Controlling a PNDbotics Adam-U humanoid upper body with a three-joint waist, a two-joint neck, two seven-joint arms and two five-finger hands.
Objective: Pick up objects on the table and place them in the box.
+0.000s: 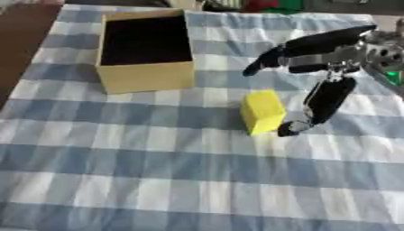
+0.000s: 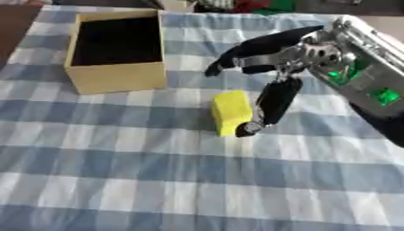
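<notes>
Looking down through the head camera, I have a surface (image 1: 158, 180) covered in a blue and white checked cloth. A yellow block (image 1: 262, 111) stands on it a little right of centre, upright and turned slightly askew to the checks.

My right hand (image 1: 315, 54) comes in from the right side. Its fingers (image 1: 272, 56) are stretched out fairly straight, pointing left and slightly down above the cloth, spread wide and holding nothing. The thumb (image 1: 325, 101) hangs down apart from them, and its tip sits just beside the block's right lower edge; I cannot tell whether it actually touches the block. The fingers themselves are above and to the right of the block, apart from it. In the right eye view I can see the silver wrist (image 2: 367, 67) behind the hand, with small green lights on it.

A tan cardboard box (image 1: 150, 79) sits toward the far left of the cloth, open at the top, its inside dark. It is well apart from the block, with bare cloth between them, and the hand is not over it. The block is outside the box.

Along the far edge of the surface there are some blurred red and green things (image 1: 272, 4) that I cannot make out. A strip of dark brown floor (image 1: 20, 40) shows at the left edge, beyond the cloth.

My left hand does not show in either view.
</notes>
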